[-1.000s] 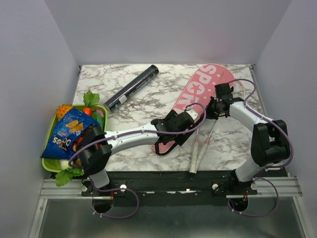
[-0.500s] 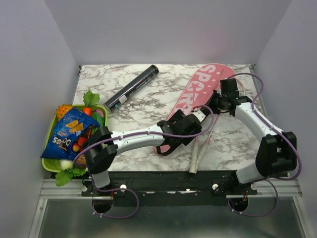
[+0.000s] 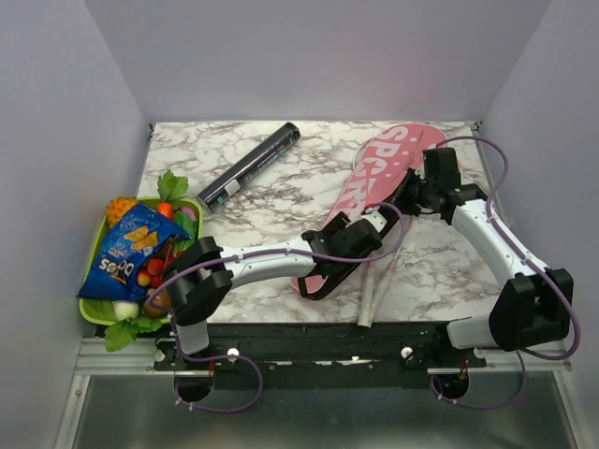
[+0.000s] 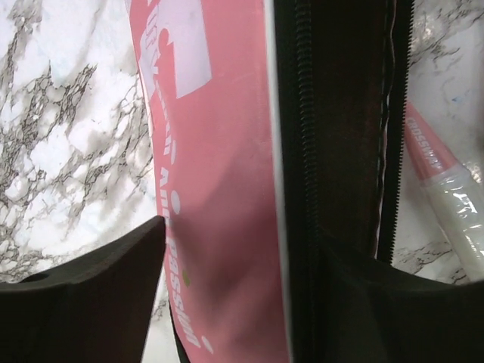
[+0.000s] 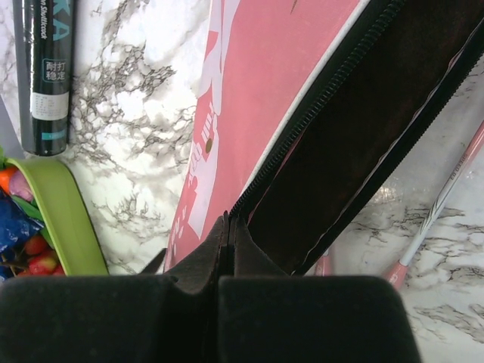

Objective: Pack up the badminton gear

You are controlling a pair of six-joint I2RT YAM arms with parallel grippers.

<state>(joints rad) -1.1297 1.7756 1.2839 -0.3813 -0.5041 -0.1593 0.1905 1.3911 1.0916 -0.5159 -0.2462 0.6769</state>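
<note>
Pink bag lies slantwise on the worktop, toward 3 o'clock of centre. Wide end points to 1 o'clock, narrow end to 6 o'clock near the arm bases. Compared with a second ago the wide end has swung slightly toward 3 o'clock, and more of the white lettering shows. The zip is open, and dark lining shows beside the pink flap in both wrist views.

Right fingers are pressed together on the zip edge of the flap. Right arm is stretched out further than before: elbow has dropped toward 5 o'clock, wrist has gone toward 1 o'clock.

Left fingers are apart, one on each side of the pink flap; cannot tell whether they touch it. Left arm has slid toward 3 o'clock, and its wrist is over the bag's narrow end.

Rackets lie just beside the bag's 3 o'clock edge, white handles toward 6 o'clock, same spot as before. Shafts run under the arms, so cannot tell whether the heads are inside the bag.

Black tube lies at 11 o'clock, well apart from the bag, unmoved. Green tray with blue snack packet at 9 o'clock, unchanged.
</note>
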